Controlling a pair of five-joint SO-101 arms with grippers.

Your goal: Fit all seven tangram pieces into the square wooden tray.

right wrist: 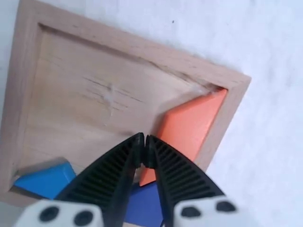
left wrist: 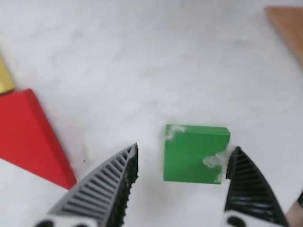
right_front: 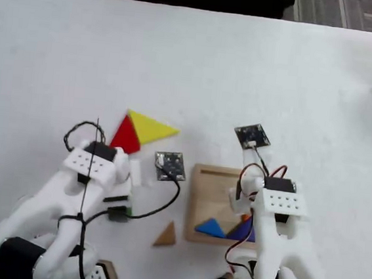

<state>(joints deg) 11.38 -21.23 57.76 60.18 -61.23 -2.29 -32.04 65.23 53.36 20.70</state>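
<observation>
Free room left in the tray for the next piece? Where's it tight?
Most of the tray floor is bare: the stretch between its far rim, the orange piece and the light blue piece. Crowded along the near edge, where those two sit beside the dark blue piece and the shut right hand hangs.

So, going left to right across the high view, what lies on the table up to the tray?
Red triangular piece → yellow triangular piece → plain wooden triangular piece → square wooden tray.

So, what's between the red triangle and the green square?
Bare table, plus one finger of the left gripper, between red triangle and green square; left wrist view.
</observation>
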